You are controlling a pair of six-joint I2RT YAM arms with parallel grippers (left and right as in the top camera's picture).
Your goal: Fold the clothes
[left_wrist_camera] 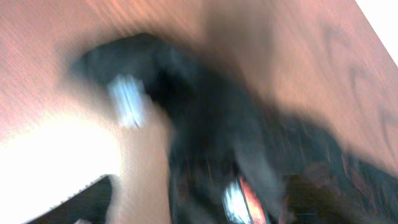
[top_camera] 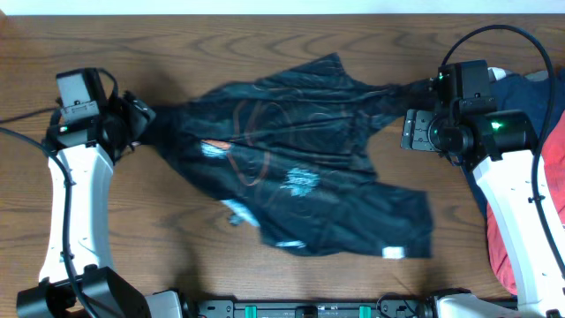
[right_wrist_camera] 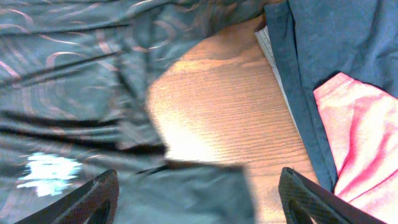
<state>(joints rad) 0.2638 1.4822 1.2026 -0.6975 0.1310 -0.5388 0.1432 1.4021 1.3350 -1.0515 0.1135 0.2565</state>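
The clothes, a black jersey point(top_camera: 300, 168) with thin orange lines and pale logos, lie crumpled and spread across the middle of the table. My left gripper point(top_camera: 143, 115) is at the jersey's left tip. The left wrist view is badly blurred: black cloth point(left_wrist_camera: 249, 137) fills it, and both fingers point(left_wrist_camera: 87, 196) show, far apart at the lower left and lower right. My right gripper point(top_camera: 413, 124) hangs over the jersey's upper right corner. Its jaws point(right_wrist_camera: 199, 202) stand wide apart, with a fold of the jersey point(right_wrist_camera: 74, 81) lying below between them, not pinched.
Other garments are heaped at the right edge, a dark blue one point(top_camera: 530, 88) point(right_wrist_camera: 336, 56) and a pink-red one point(top_camera: 499, 247) point(right_wrist_camera: 367, 137). Bare wooden table point(top_camera: 88, 35) shows around the jersey. A black rail point(top_camera: 309, 309) runs along the front edge.
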